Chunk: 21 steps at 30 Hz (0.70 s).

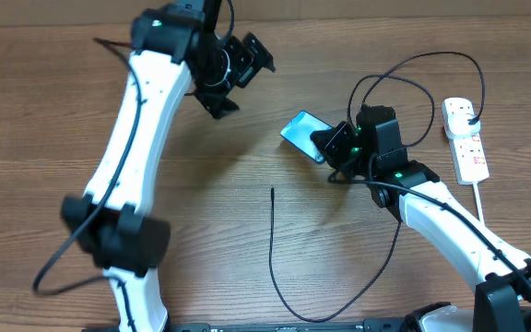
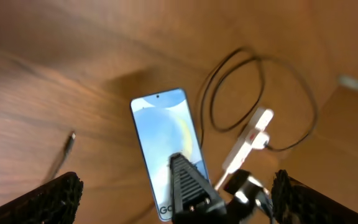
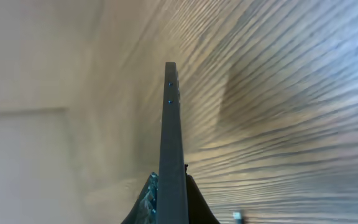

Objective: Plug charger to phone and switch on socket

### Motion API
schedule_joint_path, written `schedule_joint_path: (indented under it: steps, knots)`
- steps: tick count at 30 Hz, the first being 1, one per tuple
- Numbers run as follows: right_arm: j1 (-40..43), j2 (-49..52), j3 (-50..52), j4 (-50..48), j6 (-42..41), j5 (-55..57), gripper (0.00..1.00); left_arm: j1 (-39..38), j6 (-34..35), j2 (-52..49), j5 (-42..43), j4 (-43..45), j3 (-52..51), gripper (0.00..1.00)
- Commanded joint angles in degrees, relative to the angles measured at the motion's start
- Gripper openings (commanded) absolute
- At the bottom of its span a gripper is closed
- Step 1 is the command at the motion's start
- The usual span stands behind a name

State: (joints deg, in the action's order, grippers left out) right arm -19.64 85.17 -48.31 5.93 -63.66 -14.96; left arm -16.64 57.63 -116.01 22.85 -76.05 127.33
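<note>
The brown wood-grain table (image 1: 201,212) fills the overhead view, with a paler tan strip along its far edge; the right gripper (image 1: 328,146) is clenched on one end of the slim, blue-screened smartphone (image 1: 300,130) near the table's middle; the left gripper (image 1: 242,83) hangs spread wide, grasping nothing; the thin black charger cable (image 1: 271,249) lies loose, its tip apart from the phone; the white power strip (image 1: 471,152) sits at the right.

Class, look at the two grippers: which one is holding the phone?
The right gripper: it is shut on one end of the phone. The left gripper stands open, apart from the phone, and holds nothing.
</note>
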Motion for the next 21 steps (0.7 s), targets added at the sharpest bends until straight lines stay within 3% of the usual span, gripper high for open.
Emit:
schedule_joint_path:
  steps: [1,7,13,21]
  knots:
    - [-0.17,-0.07,-0.83,-2.82,-18.18,-0.79,0.04,-2.23,-0.13,4.52,-12.24,-0.13,1.53,1.0]
    - [-0.17,-0.07,-0.83,-12.39,-32.65,-5.73,0.04,-2.99,1.77,4.66,-14.27,-0.17,1.44,1.0]
    - [-0.17,-0.07,-0.83,-21.0,-36.13,-7.91,0.04,-2.99,3.26,4.63,-16.63,0.22,1.42,1.0]
    - [-0.17,-0.07,-0.83,-21.66,-36.41,-7.87,0.04,-2.97,2.73,4.46,-17.05,-0.2,1.4,1.0]
